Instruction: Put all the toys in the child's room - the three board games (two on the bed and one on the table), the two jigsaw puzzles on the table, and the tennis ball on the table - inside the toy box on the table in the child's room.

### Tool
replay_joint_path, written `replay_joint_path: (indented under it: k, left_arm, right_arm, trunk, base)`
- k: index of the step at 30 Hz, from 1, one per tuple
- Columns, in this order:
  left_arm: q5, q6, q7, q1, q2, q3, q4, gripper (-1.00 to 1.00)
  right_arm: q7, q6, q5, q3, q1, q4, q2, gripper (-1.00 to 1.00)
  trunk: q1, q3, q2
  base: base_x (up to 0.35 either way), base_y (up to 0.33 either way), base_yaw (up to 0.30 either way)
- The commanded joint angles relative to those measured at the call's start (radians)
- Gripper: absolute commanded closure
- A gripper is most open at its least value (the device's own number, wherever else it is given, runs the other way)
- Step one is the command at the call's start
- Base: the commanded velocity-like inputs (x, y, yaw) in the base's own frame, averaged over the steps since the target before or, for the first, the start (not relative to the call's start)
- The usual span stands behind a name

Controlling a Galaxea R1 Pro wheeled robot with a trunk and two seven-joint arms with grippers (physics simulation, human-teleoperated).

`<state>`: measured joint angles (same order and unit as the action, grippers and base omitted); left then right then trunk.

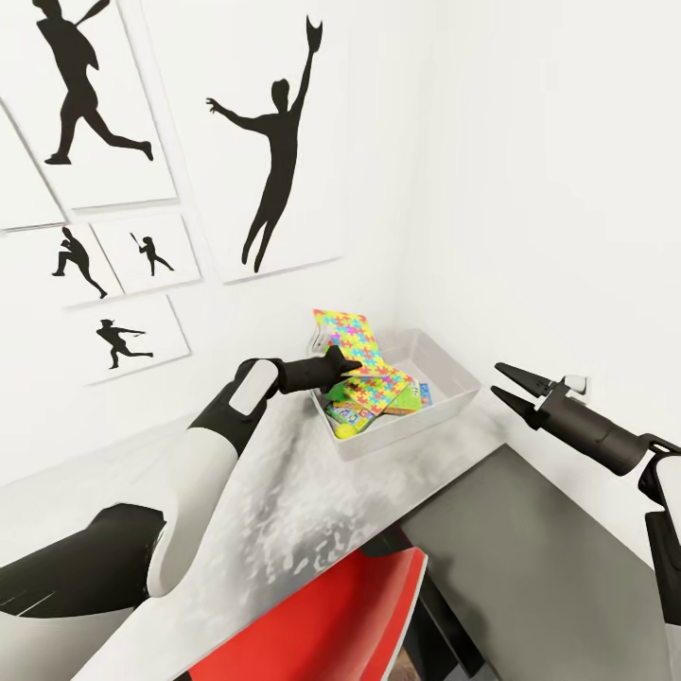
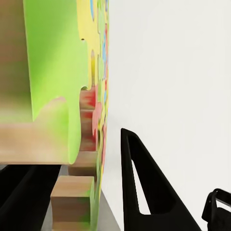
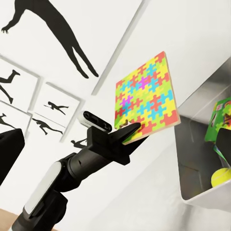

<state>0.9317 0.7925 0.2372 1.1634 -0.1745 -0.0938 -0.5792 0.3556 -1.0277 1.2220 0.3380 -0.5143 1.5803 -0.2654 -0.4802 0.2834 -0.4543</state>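
Multicolour pieces of yellow, green, pink and blue make up the jigsaw puzzle (image 1: 348, 340) that the left pincer (image 1: 346, 363) has clamped by its lower corner, its fingers closed on the thin board. The puzzle stands tilted on edge just above the rear rim of the toy box (image 1: 454, 374), leaning toward the white wall behind it. From the right wrist view the same puzzle (image 3: 144, 98) shows its full printed face, with the left pincer (image 3: 129, 133) pinching one corner. In the left wrist view the puzzle's edge (image 2: 72, 72) runs close past the camera, with one black finger (image 2: 144, 192) beside it.

Inside the toy box lie a second jigsaw puzzle (image 1: 386, 388), flat on top of the printed board games (image 1: 352, 414), and the yellow-green tennis ball (image 1: 347, 429) sits against the near wall of the box. The right wrist view shows the ball (image 3: 219, 178) in the box's corner (image 3: 197, 159) under a green-edged game box (image 3: 217, 120).

The toy box rests at the far corner of the pale grey worktop (image 1: 284, 511), against the wall. The right pincer (image 1: 503, 384) hangs to the right of the toy box, apart from it, its two black fingers spread and holding nothing. Black silhouette sport prints (image 1: 274, 142) hang on the wall left of the toy box, and a red chair (image 1: 350, 615) stands below the worktop's near edge.
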Motion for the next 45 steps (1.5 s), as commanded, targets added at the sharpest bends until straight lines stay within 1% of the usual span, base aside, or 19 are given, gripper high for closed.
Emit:
replay_joint_path:
  k: [1,6,10,13,23,39,45]
  left_arm:
    - [-0.004,0.002,0.005,0.001,0.000,0.000,0.000,1.00]
    - [-0.004,0.002,0.005,0.001,0.000,0.000,0.000,1.00]
    - [0.004,0.002,0.005,0.001,0.000,0.000,0.001,1.00]
    - [0.012,0.002,0.005,0.001,0.000,0.000,0.001,1.00]
    - [0.015,0.002,0.006,0.001,0.000,0.000,0.001,1.00]
    - [0.016,0.002,0.007,0.001,0.000,0.000,0.001,1.00]
    - [0.016,0.002,0.008,0.001,0.000,0.000,0.001,1.00]
  right_arm:
    - [0.010,-0.004,-0.010,0.001,-0.001,0.000,0.000,-1.00]
    - [0.009,-0.003,-0.010,0.001,-0.001,0.000,0.001,-1.00]
    - [0.002,-0.003,-0.011,-0.019,-0.001,0.001,0.000,-1.00]
    - [-0.001,-0.003,-0.012,-0.026,-0.002,0.001,0.001,-1.00]
    - [-0.028,-0.003,-0.009,-0.028,-0.005,0.000,0.001,-1.00]
    - [-0.032,-0.003,-0.009,-0.028,-0.006,0.000,0.001,-1.00]
    - [-0.032,-0.003,-0.012,-0.025,-0.005,0.000,0.001,-1.00]
  trunk:
    - [0.000,0.002,-0.002]
    - [0.000,0.002,-0.002]
    - [0.000,0.002,-0.002]
    - [0.000,0.003,-0.002]
    - [0.000,0.009,-0.002]
    - [0.000,0.032,-0.002]
    - [0.000,0.036,-0.002]
  base:
    - [0.000,0.000,0.000]
    - [0.000,0.000,-0.009]
    - [0.000,0.000,-0.119]
    - [0.000,0.000,-0.115]
    - [0.000,0.000,-0.019]
    - [0.000,0.000,0.000]
    - [0.000,0.000,0.000]
